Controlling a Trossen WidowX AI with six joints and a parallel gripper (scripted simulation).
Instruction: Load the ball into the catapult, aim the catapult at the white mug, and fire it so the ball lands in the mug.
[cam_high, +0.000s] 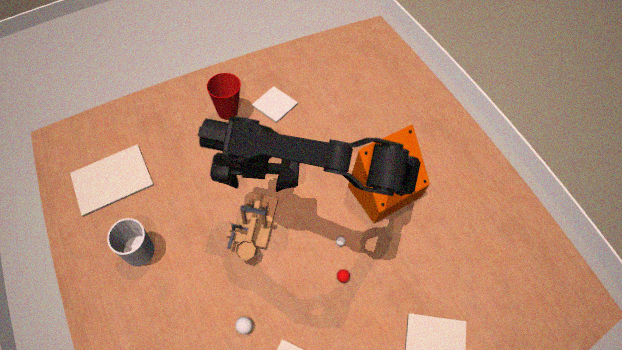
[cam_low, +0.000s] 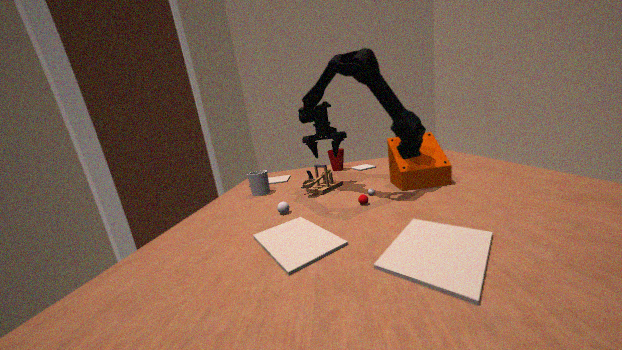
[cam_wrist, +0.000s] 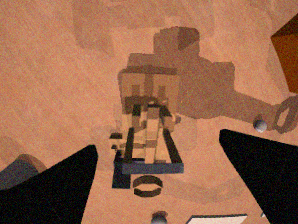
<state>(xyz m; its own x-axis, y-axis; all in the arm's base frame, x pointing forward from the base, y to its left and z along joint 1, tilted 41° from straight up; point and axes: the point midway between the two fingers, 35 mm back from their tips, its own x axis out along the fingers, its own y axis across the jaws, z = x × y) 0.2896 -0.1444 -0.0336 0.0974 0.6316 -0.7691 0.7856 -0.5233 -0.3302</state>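
The wooden catapult (cam_high: 256, 227) (cam_low: 321, 184) (cam_wrist: 150, 137) stands mid-table, and its round cup (cam_high: 246, 250) (cam_wrist: 148, 185) looks empty. My gripper (cam_high: 256, 176) (cam_low: 325, 145) (cam_wrist: 160, 144) is open and empty, hanging above the catapult with a finger on either side in the wrist view. The white mug (cam_high: 131, 241) (cam_low: 258, 182) stands upright to the catapult's left. Three balls lie loose on the table: a small pale one (cam_high: 340, 241) (cam_low: 371, 191) (cam_wrist: 260, 124), a red one (cam_high: 343, 275) (cam_low: 363, 199) and a larger white one (cam_high: 244, 325) (cam_low: 283, 207) (cam_wrist: 158, 221).
A red cup (cam_high: 223, 94) (cam_low: 336, 159) stands behind the arm. The orange arm base (cam_high: 390, 200) (cam_low: 420, 170) is at the right. Flat white pads lie around: (cam_high: 111, 178), (cam_high: 275, 103), (cam_high: 435, 332), (cam_low: 300, 243), (cam_low: 435, 257). The table edge runs along the grey border.
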